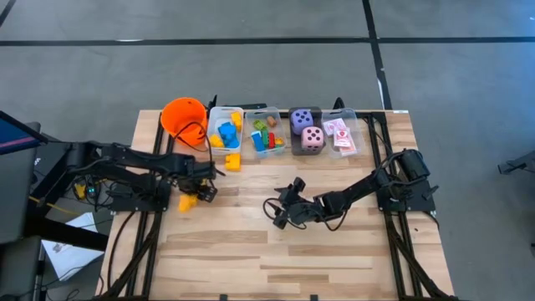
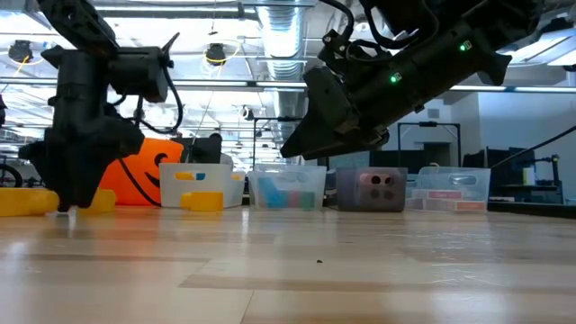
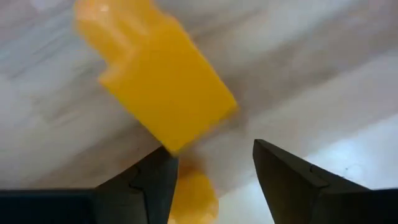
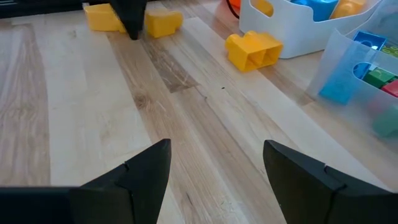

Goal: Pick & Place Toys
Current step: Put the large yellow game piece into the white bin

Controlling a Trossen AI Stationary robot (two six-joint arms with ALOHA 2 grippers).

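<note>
Left gripper (image 1: 201, 189): fingers apart, lowered to the wooden table (image 1: 334, 259), gripping nothing. Small yellow plastic block (image 3: 163, 87): flat on the table, just beyond the spread fingertips (image 3: 163, 167), near the left edge. Right gripper (image 1: 280, 213): fingers apart, empty, raised above mid-table. Second yellow plastic block (image 1: 232, 161): before the rectangular plastic bins (image 1: 226, 113).

Orange bucket (image 1: 183, 116) upright, four bins (image 1: 266, 131) beside it, wooden table (image 1: 334, 251)
</note>
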